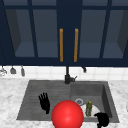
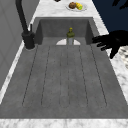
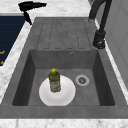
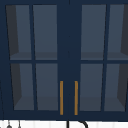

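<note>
- Left hand (image 1: 44, 102), fingers spread and holding nothing, hovers at the front view's lower left over the grey ribbed draining board (image 1: 42, 97); right hand (image 1: 102, 119), fingers curled on nothing, sits lower right beside the green bottle (image 1: 89, 108) upright on the white round plate (image 1: 96, 110); any approach should come from above, since the bottle looks tippable.
- The right side view shows the bottle (image 3: 54, 80) centred on the plate (image 3: 67, 93) with the round drain (image 3: 82, 80) beside it; the front view alone shows a red ball (image 1: 67, 114).
</note>
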Robot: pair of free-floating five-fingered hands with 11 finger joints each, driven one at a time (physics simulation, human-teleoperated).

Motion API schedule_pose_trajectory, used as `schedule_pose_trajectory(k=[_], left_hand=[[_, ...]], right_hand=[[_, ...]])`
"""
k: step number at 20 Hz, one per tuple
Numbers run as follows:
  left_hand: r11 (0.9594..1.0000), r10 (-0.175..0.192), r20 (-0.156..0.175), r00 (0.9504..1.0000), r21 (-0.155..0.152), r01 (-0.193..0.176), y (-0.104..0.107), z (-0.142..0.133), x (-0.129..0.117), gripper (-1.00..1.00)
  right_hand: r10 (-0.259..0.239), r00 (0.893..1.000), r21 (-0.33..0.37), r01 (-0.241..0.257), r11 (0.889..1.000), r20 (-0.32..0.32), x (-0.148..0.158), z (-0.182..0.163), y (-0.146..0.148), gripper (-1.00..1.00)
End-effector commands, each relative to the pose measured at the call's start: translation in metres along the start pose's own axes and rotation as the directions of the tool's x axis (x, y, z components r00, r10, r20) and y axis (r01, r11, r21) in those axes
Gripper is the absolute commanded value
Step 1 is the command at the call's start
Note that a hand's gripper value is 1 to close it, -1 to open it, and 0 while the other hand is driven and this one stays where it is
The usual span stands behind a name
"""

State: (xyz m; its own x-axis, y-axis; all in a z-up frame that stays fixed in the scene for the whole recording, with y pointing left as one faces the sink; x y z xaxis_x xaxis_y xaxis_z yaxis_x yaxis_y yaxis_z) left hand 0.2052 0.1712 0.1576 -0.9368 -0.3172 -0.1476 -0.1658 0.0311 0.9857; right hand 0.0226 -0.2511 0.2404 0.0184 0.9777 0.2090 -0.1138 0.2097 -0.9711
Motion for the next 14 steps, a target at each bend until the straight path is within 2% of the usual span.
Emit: schedule_pose_trajectory(k=[1, 6, 8, 10, 12, 14], left_hand=[[0.9998, 0.009, 0.115, 0.9934, 0.017, -0.011, -0.002, 0.006, -0.001, -1.0], [0.9998, 0.004, 0.174, 0.9848, 0.018, -0.008, -0.004, 0.016, -0.005, -1.0], [0.9998, -0.006, 0.186, 0.9824, 0.021, 0.002, -0.004, 0.018, -0.005, -1.0], [0.9998, -0.005, 0.185, 0.9828, 0.019, 0.001, -0.004, 0.019, -0.009, -1.0], [0.9999, 0.0, 0.17, 0.9854, 0.016, -0.003, -0.004, 0.018, -0.01, -1.0], [0.9999, 0.004, 0.174, 0.9848, 0.016, -0.007, -0.005, 0.023, -0.017, -1.0]], right_hand=[[0.0, 1.0, 0.0, 0.0, 1.0, 0.0, 0.0, 0.0, 0.0, 0.0], [0.0, 1.0, 0.0, 0.0, 1.0, 0.0, 0.0, 0.0, 0.0, 0.0], [0.0, 1.0, 0.0, 0.0, 1.0, 0.0, 0.0, 0.0, 0.0, 0.0], [0.0, 1.0, 0.0, 0.0, 1.0, 0.0, 0.0, 0.0, 0.0, 0.0], [0.0, 1.0, 0.0, 0.0, 1.0, 0.0, 0.0, 0.0, 0.0, 0.0], [0.0, 1.0, 0.0, 0.0, 1.0, 0.0, 0.0, 0.0, 0.0, 0.0]])
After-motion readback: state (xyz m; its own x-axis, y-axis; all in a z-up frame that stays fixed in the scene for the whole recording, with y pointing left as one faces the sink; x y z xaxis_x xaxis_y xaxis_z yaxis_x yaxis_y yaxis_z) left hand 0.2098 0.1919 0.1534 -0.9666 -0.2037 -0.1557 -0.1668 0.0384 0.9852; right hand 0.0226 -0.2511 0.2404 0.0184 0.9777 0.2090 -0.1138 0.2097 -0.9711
